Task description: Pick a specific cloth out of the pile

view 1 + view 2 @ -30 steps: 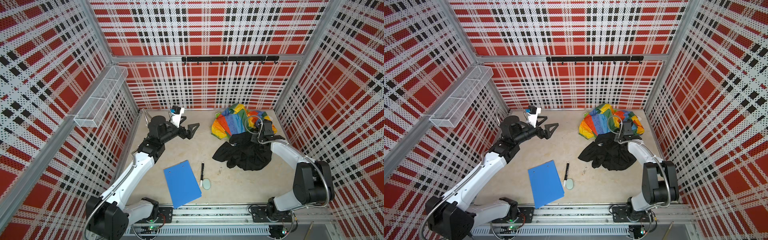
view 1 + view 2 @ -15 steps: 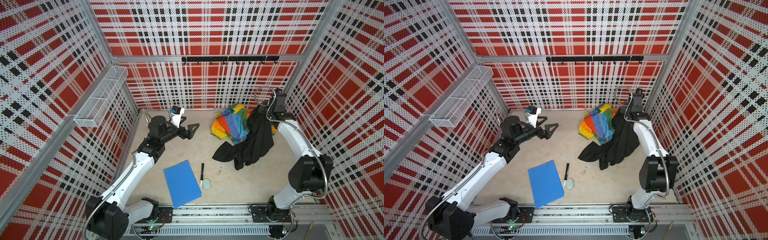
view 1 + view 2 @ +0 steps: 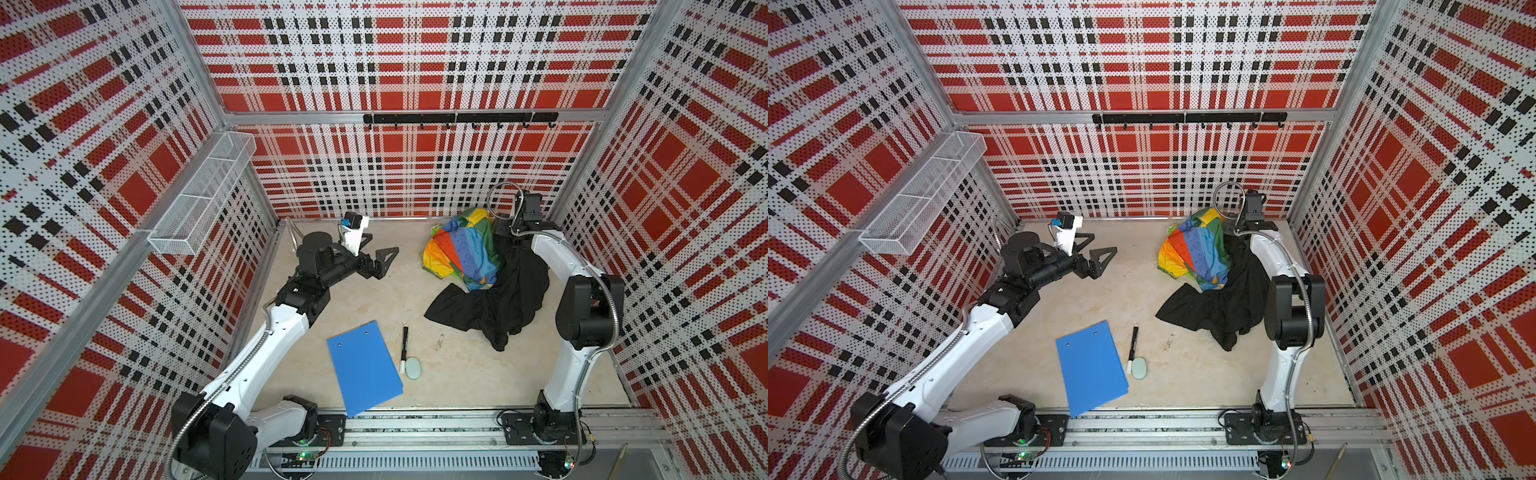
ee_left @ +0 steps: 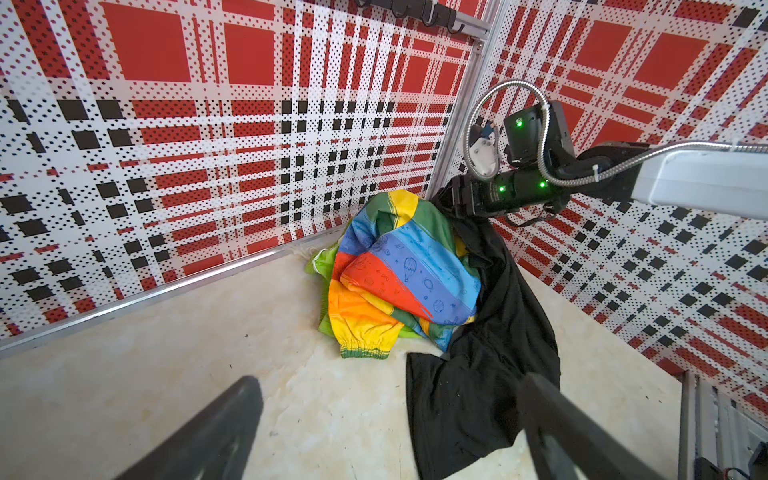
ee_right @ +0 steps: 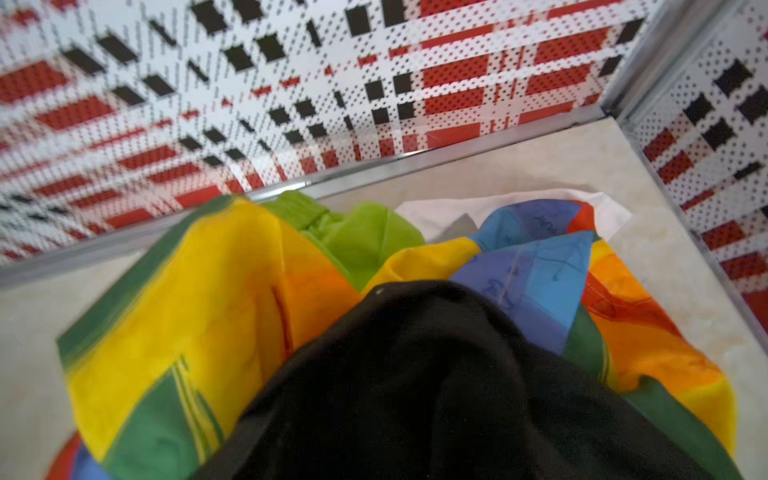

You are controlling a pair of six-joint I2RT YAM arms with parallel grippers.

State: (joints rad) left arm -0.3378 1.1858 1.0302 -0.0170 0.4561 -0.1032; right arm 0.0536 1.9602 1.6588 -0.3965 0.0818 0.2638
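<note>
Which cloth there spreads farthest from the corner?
The black garment: it trails across the floor, while the rainbow cloth and lime-green cloth sit bunched by the wall.

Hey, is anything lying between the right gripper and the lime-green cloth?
Yes: the rainbow cloth lies over most of the lime-green cloth, and the black garment hangs at the right gripper, draped across the rainbow cloth's side.

The black garment (image 3: 498,303) looks matt, the lime-green cloth (image 5: 365,237) soft.
</note>
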